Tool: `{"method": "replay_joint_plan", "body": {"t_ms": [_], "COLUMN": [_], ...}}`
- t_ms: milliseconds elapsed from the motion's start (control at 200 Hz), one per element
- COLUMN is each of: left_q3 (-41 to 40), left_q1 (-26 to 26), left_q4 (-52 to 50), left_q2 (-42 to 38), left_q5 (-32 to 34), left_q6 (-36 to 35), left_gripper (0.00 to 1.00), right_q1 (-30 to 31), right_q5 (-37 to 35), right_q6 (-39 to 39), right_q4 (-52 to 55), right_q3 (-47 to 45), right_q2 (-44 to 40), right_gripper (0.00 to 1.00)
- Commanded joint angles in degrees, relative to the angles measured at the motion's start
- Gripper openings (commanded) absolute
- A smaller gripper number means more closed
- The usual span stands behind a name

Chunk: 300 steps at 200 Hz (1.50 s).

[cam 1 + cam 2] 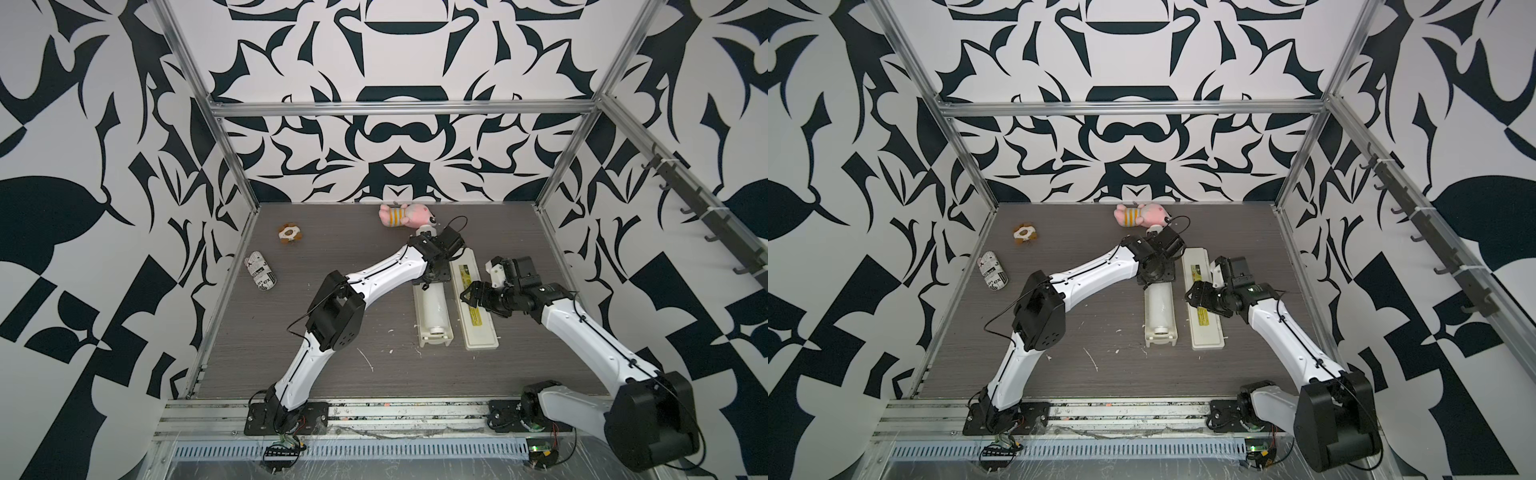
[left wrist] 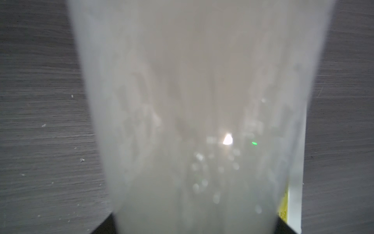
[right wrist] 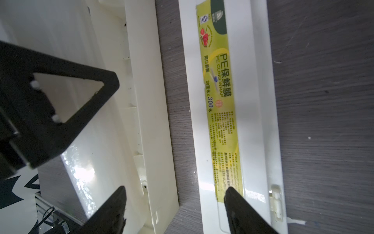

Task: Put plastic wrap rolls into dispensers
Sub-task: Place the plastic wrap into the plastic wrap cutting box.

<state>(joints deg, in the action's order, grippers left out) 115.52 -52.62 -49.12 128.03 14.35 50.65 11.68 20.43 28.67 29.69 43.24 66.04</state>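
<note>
– Around the dispenser (image 1: 434, 341), how much room at the edges?

– Plenty toward the robot bases: bare table (image 1: 332, 353) in front of its near end, only white flecks. On the right arm's side its lid (image 1: 482, 336) lies flat and parallel, label (image 3: 220, 101) up, with a thin strip of table between the two. Beyond the lid, open table up to the aluminium frame (image 1: 552, 232). The far end is crowded: the left gripper (image 1: 434, 284) sits over it, and a pink plush toy (image 1: 401, 216) lies just past that, by the back wall.

– Roll?

– The plastic wrap roll (image 1: 433, 307) is tilted over the dispenser, far end still raised, long axis along the box's, running from the bases toward the back wall. The core stub (image 1: 436, 330) points at the bases, just inside the near end wall.

– Pincers?

– Right gripper (image 3: 176, 206): jaws spread, nothing between them, hovering over the gap between dispenser and lid, about mid-length. Left: fingers (image 2: 105, 224) straddle the roll's far part. The wrist view is mostly blurred film, but the fingers are holding that end up.

– Surface, room?

– Dark grey wood-grain top, matte. A newsprint-patterned cylinder (image 1: 261, 272) and a small brown-and-white thing (image 1: 289, 234) lie well apart from the dispenser, on the left arm's side. Black-and-white patterned walls (image 1: 395, 158) on three sides.
</note>
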Motion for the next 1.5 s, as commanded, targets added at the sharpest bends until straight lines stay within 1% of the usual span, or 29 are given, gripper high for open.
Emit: {"method": "replay_joint_plan", "body": {"t_ms": [0,155,310,530,680,845,1020,1070,1170,1230,1255,1285,1305,1370,1400,1405,1415,1425,1495], "left_q3": [2.2,-0.8,-1.0,-1.7,-2.7,-3.1,-1.4,-2.4,-5.8,-5.7,-5.4,-5.1,-4.6,-3.6,-3.4,-3.3,-3.3,-3.2,-2.8], "left_q1": [-0.4,-0.3,-0.3,-0.5,-0.8,-0.9,-0.9,-0.9,-0.9,-0.9,-0.9,-0.9,-0.9,-0.9,-0.9,-0.9,-0.9,-0.9,-0.9], "left_q4": [1.4,2.2,2.2,1.4,1.6,1.2,0.0,-0.1,3.3,3.4,3.1,2.9,2.7,1.4,1.8,1.8,2.1,2.2,4.5], "left_q2": [-1.7,-2.8,-2.8,-3.6,-2.1,-0.9,1.5,0.9,-1.3,-1.4,-1.3,-0.9,-0.6,-0.2,-0.4,-0.4,-0.5,-0.6,-1.5], "left_q5": [1.5,1.4,-0.3,-0.6,-1.0,0.9,-0.3,-0.3,0.2,0.2,0.3,0.1,0.1,0.0,-0.1,-0.1,-0.1,0.0,0.0], "left_q6": [1.4,1.8,2.0,2.4,3.0,4.1,4.6,5.3,5.6,4.8,4.5,4.0,3.9,3.3,3.2,3.1,3.1,3.0,2.4], "left_gripper": [0.46,0.46,0.46,0.46,0.46,0.46,0.45,0.44,0.45,0.50,0.55,0.66,0.72,0.82,0.84,0.87,0.96,0.99,0.99], "right_q1": [-0.4,-0.5,-0.5,-0.5,-0.5,-0.6,-0.7,-0.7,-0.8,-0.8,-0.8,-0.9,-0.9,-0.9,-0.9,-0.9,-0.9,-0.9,-0.9], "right_q5": [1.0,1.1,1.3,1.3,1.4,1.2,0.6,0.3,0.1,0.3,0.4,0.5,0.6,0.6,0.7,0.7,0.7,0.7,0.7], "right_q6": [-1.0,-0.7,-0.3,0.2,0.2,0.2,-0.2,-0.3,-0.4,-0.5,-0.5,-0.4,-0.5,-0.5,-0.5,-0.5,-0.5,-0.5,-0.7], "right_q4": [-0.6,-1.3,-1.9,-2.6,-3.3,-3.6,-3.0,-2.9,-3.0,-3.1,-3.2,-3.3,-3.3,-3.3,-3.3,-3.3,-3.3,-3.3,-3.2], "right_q3": [-0.4,-0.6,-1.3,-2.2,-2.2,-2.6,-2.2,-2.2,-2.2,-2.2,-2.1,-2.2,-2.2,-2.0,-1.9,-1.9,-1.9,-1.9,-1.8], "right_q2": [-1.1,-0.5,0.1,0.1,0.9,0.8,0.7,0.4,0.6,1.0,1.1,1.2,1.2,1.2,1.2,1.2,1.2,1.2,1.1], "right_gripper": [0.75,0.75,0.75,0.75,0.75,0.75,0.75,0.75,0.75,0.75,0.75,0.75,0.75,0.75,0.75,0.75,0.75,0.75,0.75]}}
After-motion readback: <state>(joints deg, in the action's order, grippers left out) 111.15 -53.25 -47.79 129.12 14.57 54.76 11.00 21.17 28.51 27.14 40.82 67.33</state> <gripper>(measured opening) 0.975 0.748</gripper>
